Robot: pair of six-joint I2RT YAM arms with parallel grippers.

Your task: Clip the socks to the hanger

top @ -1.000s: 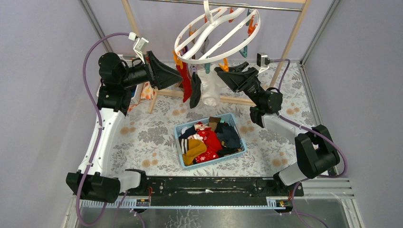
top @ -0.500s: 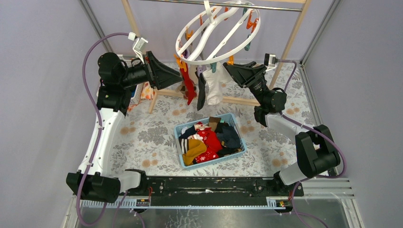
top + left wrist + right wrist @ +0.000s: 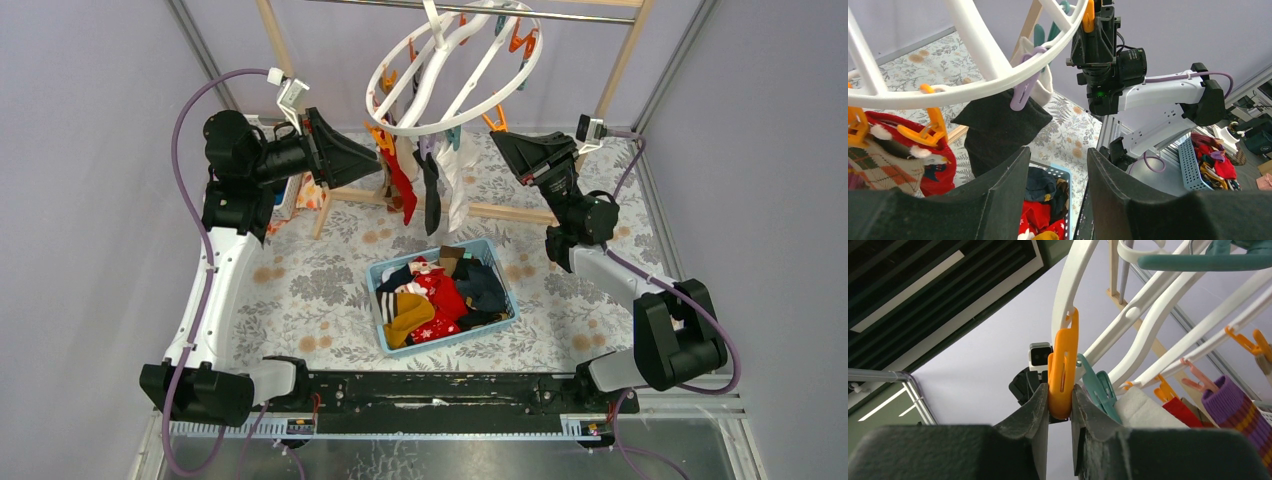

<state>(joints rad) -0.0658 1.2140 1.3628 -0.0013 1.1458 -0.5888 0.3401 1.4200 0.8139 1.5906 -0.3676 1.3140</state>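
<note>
The white ring hanger (image 3: 455,75) hangs tilted from the rail, its rim (image 3: 973,87) close above my left gripper. A red sock (image 3: 403,190), a black sock (image 3: 431,200) and a white sock (image 3: 458,185) hang clipped to its near rim. More socks (image 3: 440,295) fill the blue basket (image 3: 374,300). My right gripper (image 3: 497,138) reaches up to the rim and is shut on an orange clip (image 3: 1063,370), pinched between both fingers (image 3: 1060,400). My left gripper (image 3: 372,160) stands open beside the red sock, with nothing between its jaws (image 3: 1058,160).
A teal clip (image 3: 1098,390) and the white sock (image 3: 1143,407) sit right beside the pinched orange clip. A purple clip (image 3: 1023,92) holds the black sock (image 3: 998,125). The wooden rail frame (image 3: 620,70) stands behind the hanger.
My right gripper rose and moved right to the hanger rim, then closed on the orange clip. The hanger tilted up and the hung socks swung. The left arm held still.
</note>
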